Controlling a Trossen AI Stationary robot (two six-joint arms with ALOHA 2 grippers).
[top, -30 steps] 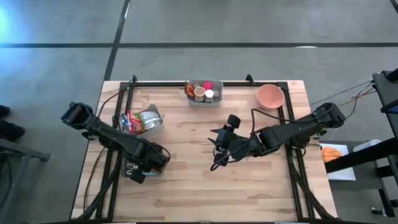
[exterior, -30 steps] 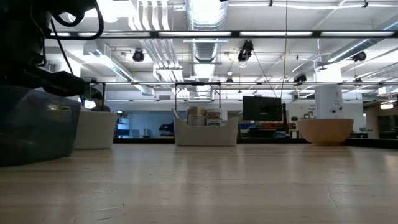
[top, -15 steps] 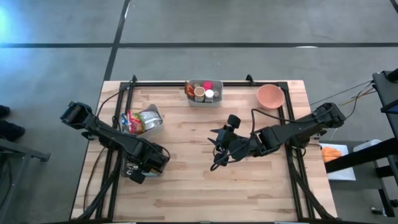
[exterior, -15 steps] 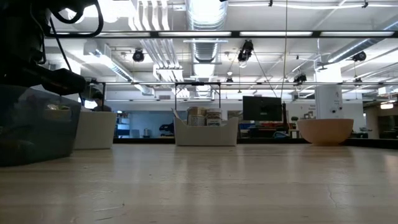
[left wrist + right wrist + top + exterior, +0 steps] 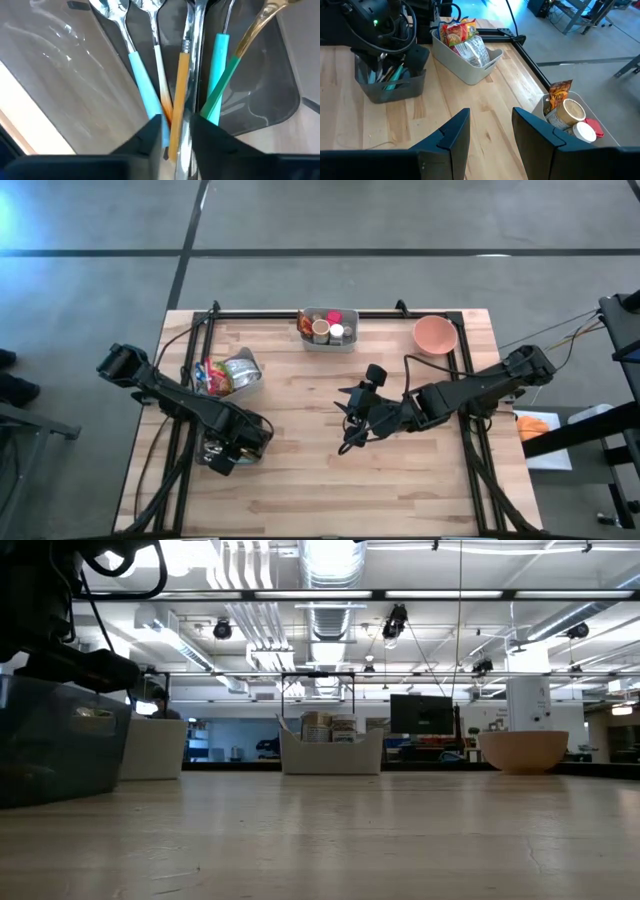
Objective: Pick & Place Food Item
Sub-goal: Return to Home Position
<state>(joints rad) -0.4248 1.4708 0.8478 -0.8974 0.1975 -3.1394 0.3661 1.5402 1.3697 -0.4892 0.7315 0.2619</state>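
My left gripper [image 5: 177, 142] points down into a dark bin [image 5: 228, 448] of utensils at the table's left. Its fingers stand a little apart, with an orange handle [image 5: 179, 90] and a silver handle [image 5: 189, 75] between them. Blue [image 5: 142, 80] and teal [image 5: 216, 75] handles stand beside them. Food packets [image 5: 212, 374] lie in a white bin [image 5: 245, 380] just beyond. My right gripper [image 5: 350, 425] hangs open over the table's middle with nothing between its fingers [image 5: 455, 135]. My left gripper comes from above, its fingers [image 5: 152, 135] on either side of the orange handle's upper end [image 5: 175, 132] and the silver handle. I cannot tell whether they touch either one. The utensils stand tilted in the bin.
A grey tray [image 5: 327, 330] with cups and packets stands at the far edge, and a pink bowl [image 5: 435, 335] is at the far right. A black frame [image 5: 300, 313] runs along the table's edges. Bare wood lies at the near side [image 5: 350, 490].
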